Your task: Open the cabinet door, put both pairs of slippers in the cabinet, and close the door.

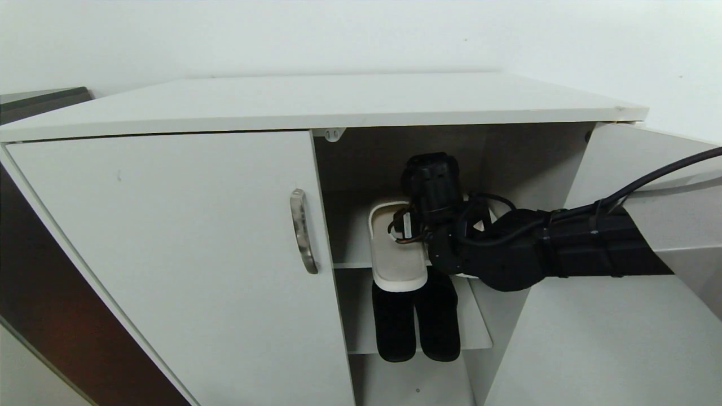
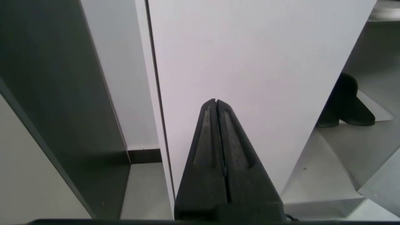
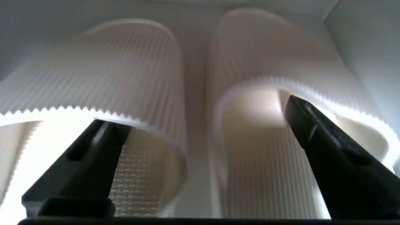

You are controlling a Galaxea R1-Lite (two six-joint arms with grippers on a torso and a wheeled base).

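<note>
The right gripper was spread wide and held nothing. Its two black fingers pointed one into each of the cream-white ribbed foam slippers, which lay side by side directly ahead of the jaws. The slippers' open heels were nearest the jaws. Their long axes ran straight away from the jaws, toes toward the back wall of the white laminate cabinet. Whether a fingertip touched a strap was hard to tell.

Below the jaws, the pair of black slippers sat on the lower shelf, pointing the same way.

The left gripper was clenched on nothing, facing the closed left door, well apart from both pairs. The right arm was much the nearer, so a straight pull-back along that axis looked the likely next step.
</note>
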